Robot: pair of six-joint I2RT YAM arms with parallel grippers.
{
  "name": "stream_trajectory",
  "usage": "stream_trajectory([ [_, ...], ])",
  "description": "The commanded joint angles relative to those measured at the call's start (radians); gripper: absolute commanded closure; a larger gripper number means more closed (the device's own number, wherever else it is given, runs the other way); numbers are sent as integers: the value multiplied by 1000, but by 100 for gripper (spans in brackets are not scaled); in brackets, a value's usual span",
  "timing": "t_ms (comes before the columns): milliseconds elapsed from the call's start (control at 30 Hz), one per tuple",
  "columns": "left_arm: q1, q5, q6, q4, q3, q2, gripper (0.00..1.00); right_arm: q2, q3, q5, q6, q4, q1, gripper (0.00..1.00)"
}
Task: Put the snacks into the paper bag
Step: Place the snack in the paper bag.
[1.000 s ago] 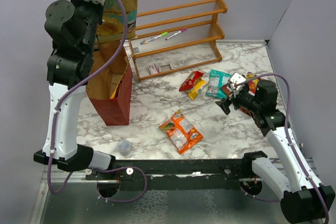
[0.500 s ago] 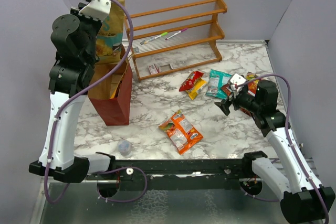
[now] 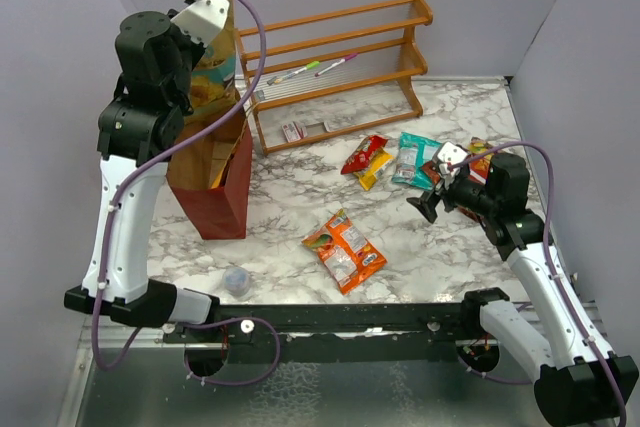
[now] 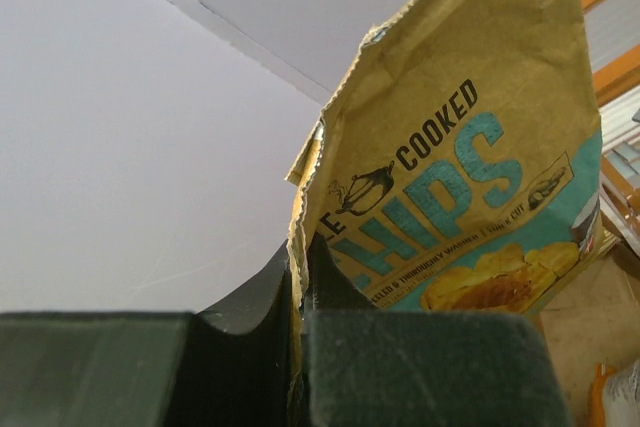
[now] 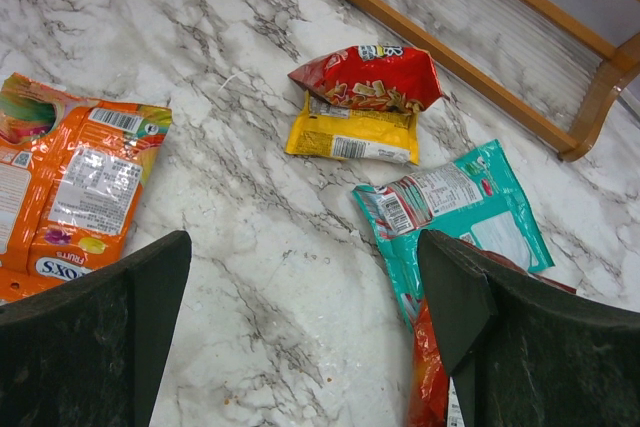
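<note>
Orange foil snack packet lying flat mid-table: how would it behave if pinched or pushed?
The orange foil snack packet looks thin and crinkled, so it would probably flex and crumple rather than stay stiff. It lies flat on the smooth white marble-patterned table, so a push would likely slide it, not roll or tip it. So flat, it is probably light.

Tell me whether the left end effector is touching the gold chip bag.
Touching. The left wrist view shows the left end effector shut on the gold chip bag, its edge pinched with no gap.
</note>
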Motion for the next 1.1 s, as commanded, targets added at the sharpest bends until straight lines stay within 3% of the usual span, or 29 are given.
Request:
stream_trajectory([
  [0,5,13,-21,-140,130,46,100,-1,0,-32,-13,-15,-4,5],
  [367,5,56,-26,-280,189,74,100,0,0,-38,-16,-17,-4,5],
  [700,5,278,-118,-325,163,49,100,1,0,-35,-20,-20,-4,5],
  [1067,5,263,-148,-380,204,97,100,3,1,-43,-24,-23,-4,5],
])
